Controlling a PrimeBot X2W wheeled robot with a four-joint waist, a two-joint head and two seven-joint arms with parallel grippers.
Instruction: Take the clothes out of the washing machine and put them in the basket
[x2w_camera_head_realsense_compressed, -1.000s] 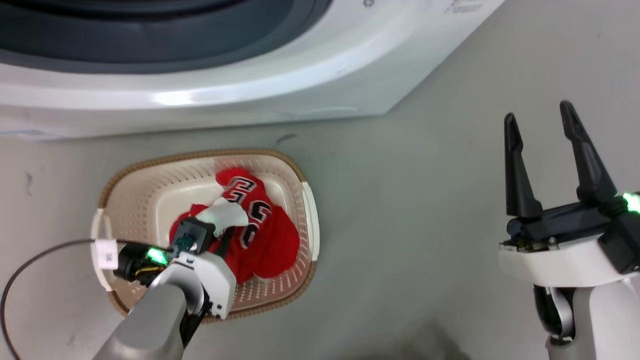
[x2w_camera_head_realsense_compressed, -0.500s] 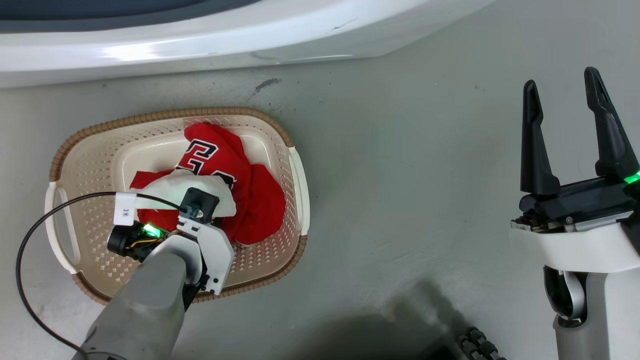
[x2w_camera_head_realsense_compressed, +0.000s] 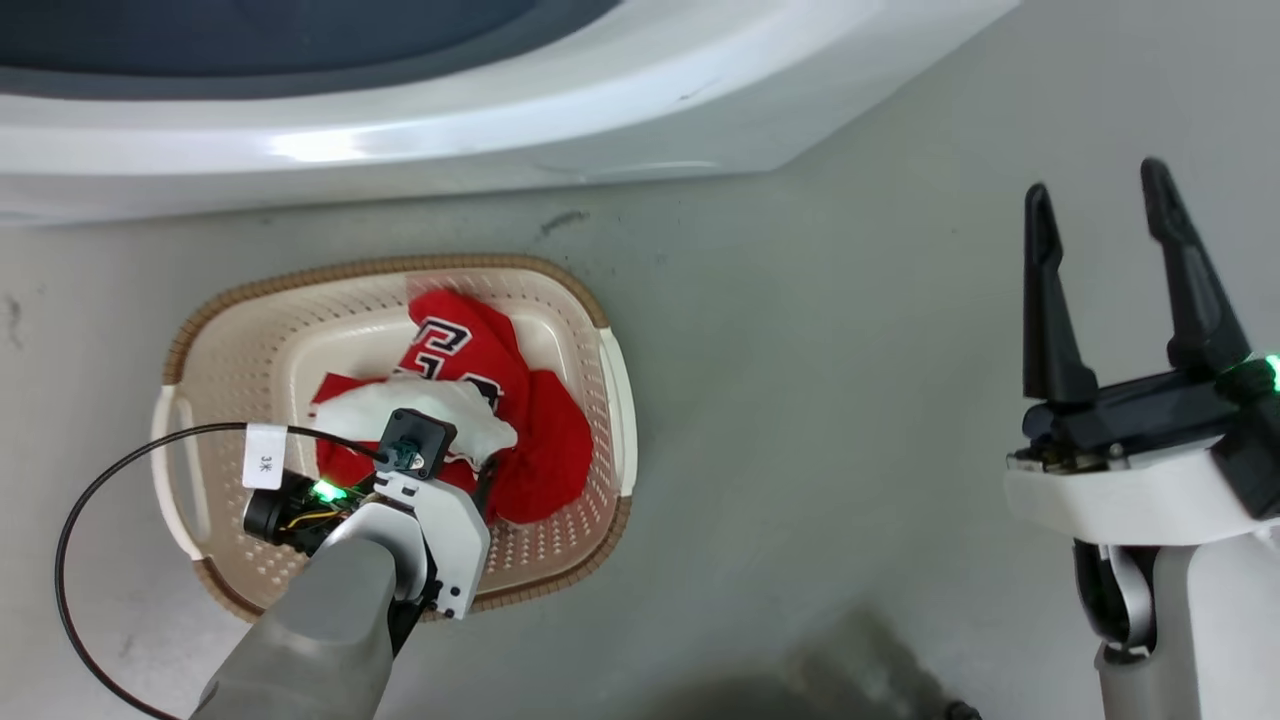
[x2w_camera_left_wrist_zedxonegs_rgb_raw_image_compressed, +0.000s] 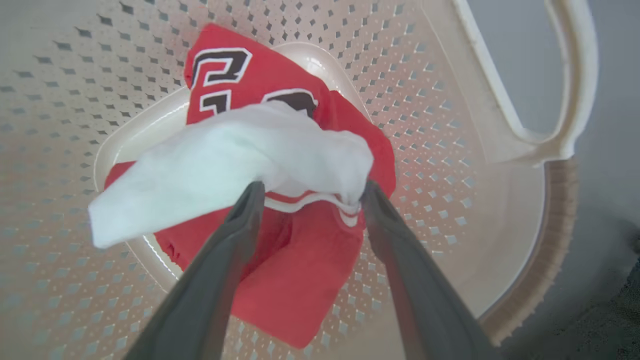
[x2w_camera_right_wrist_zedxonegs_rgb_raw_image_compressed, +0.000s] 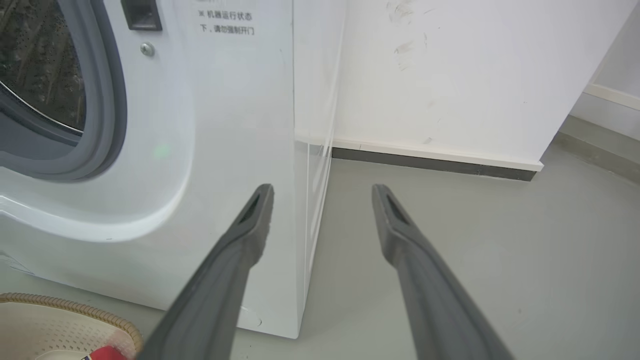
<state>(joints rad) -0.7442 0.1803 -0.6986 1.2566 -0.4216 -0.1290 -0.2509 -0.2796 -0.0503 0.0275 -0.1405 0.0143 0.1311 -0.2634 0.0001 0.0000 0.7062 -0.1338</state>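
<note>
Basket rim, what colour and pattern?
Brown, woven-look rim around the cream perforated plastic laundry basket; head view shows it best.

A smooth grey floor (x2w_camera_head_realsense_compressed: 800, 400) spreads across the head view. A white washing machine (x2w_camera_head_realsense_compressed: 520, 120) stands on it along the top of the frame, its lower edge running from the left side to the upper right. Just below, at centre left, a cream basket (x2w_camera_head_realsense_compressed: 400, 264) with a brown woven-look rim sits flat on the floor, near the machine but apart from it. A small dark scuff (x2w_camera_head_realsense_compressed: 563, 221) marks the floor between them. A soft shadow (x2w_camera_head_realsense_compressed: 800, 670) lies at bottom centre. In the right wrist view, the floor meets a white wall (x2w_camera_right_wrist_zedxonegs_rgb_raw_image_compressed: 450, 75) with a dark skirting strip (x2w_camera_right_wrist_zedxonegs_rgb_raw_image_compressed: 430, 164).
</note>
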